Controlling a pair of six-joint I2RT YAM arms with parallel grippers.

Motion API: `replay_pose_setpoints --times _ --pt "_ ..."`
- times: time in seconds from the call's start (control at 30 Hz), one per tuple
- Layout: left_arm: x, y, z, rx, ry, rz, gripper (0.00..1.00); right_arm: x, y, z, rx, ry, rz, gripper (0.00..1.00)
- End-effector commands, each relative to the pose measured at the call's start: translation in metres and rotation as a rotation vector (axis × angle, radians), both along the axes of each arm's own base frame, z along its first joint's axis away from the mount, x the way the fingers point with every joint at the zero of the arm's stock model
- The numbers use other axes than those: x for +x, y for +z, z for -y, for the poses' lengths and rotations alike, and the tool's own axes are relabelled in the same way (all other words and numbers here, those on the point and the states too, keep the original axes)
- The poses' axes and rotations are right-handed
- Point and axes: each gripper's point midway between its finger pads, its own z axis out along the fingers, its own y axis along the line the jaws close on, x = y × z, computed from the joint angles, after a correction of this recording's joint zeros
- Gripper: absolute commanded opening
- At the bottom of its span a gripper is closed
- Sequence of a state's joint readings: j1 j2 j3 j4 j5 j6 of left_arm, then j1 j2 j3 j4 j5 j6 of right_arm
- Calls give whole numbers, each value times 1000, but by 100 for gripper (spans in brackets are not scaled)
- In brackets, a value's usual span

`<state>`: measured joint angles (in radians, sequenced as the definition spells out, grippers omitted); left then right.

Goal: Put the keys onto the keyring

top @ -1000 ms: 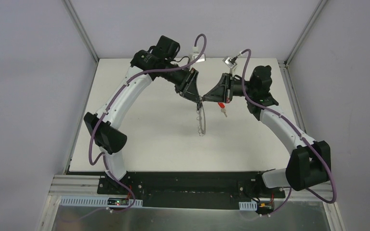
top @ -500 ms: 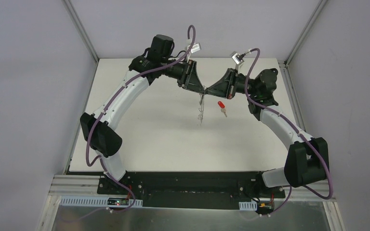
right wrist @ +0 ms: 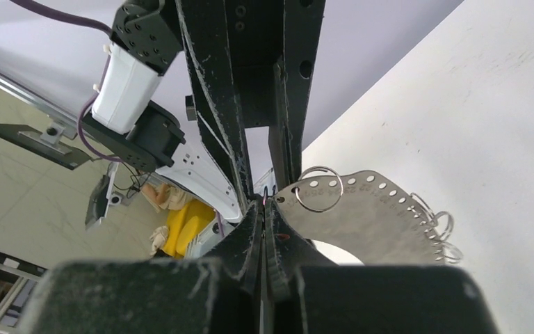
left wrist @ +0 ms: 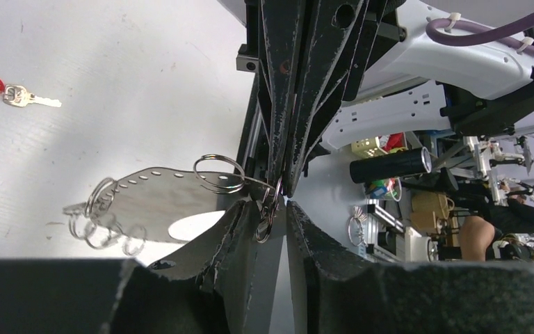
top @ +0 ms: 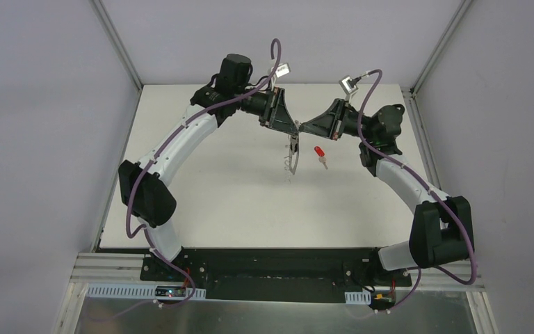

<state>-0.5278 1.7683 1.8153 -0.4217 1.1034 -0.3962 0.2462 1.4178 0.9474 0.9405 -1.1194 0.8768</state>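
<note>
- The two arms meet tip to tip over the far middle of the white bench, with the keyring held up in the air between them. It is a thin grey oval metal band punched with small holes and hung with silver wire loops.
- The right pincer is pressed fully together at the keyring's near end, so from where I stand it looks to be the one carrying it. The band hangs down from that point, clear of the bench.
- The left pincer stands narrow, with a sliver of daylight between its pads. A small silver wire loop sits in that gap, against one pad, and I cannot tell whether the pads really bite on it.
- The small metal key with the bright red plastic head lies flat on the bench just beside the hanging keyring, touched by neither arm. The other key I cannot pick out with any certainty.
- My reading is that this is the preparing step: the two arms are settling their hold on the ring and one of its loops, and no key that I can see is threaded.
- Next, I would say one pincer has to hold the keyring steady by itself so the other can let go and fetch the red key.
- That calls for a fine pinch on the key's head, leaving its hole free. The wire loop must then be parted or presented end-on so the hole can slide onto it.
- The wire is thin and springy, so I would expect it to slip unless the hold is square.
</note>
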Motion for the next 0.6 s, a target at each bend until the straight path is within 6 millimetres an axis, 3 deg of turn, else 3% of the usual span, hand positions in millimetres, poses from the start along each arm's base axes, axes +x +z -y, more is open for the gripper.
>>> replay_pose_setpoints --times 0.0,0.13,0.57 --pt "-11 28 -5 -74 -20 25 26 1 25 5 68 -39 48 0" --pt "-8 31 -3 -84 -15 23 24 2 23 5 69 -42 43 0" --pt "-4 34 -2 -98 -18 18 0 -1 15 5 53 -42 61 0"
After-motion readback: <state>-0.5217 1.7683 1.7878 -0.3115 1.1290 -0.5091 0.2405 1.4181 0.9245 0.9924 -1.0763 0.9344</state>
